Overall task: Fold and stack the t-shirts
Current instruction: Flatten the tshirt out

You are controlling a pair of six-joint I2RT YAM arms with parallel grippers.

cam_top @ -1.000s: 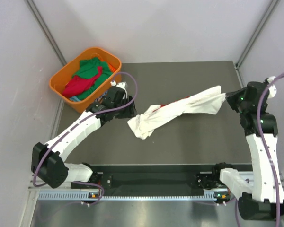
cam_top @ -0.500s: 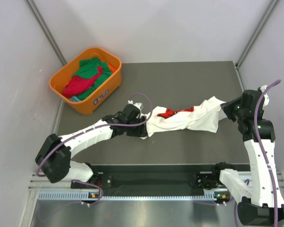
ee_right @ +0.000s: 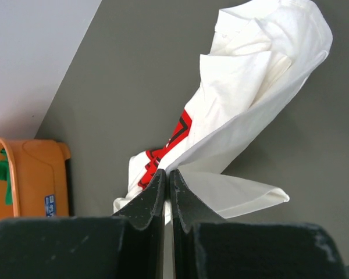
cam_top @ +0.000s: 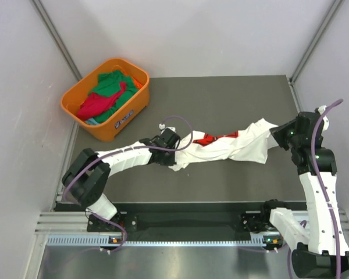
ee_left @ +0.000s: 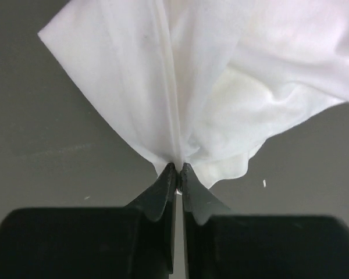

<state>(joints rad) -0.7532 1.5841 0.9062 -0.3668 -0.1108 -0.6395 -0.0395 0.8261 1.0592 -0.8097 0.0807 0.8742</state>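
Dark grey table (cam_top: 221,93) between pale walls, viewed from above. The white t-shirt (cam_top: 238,145) lies as a twisted rope across the middle of the table, with its red print (cam_top: 212,138) showing near the left end. My left hand (ee_left: 178,170) is pinched together on a bunched edge at the shirt's left end, low over the table. My right hand (ee_right: 166,173) is clamped on a fold at the opposite end. I judge that this two-ended hold is meant to draw the cloth taut and spread it flat before any fold. The green and red t-shirts (cam_top: 107,92) sit heaped in the orange basket (cam_top: 81,85) at the far left corner, well apart, so I reckon the folding has barely begun
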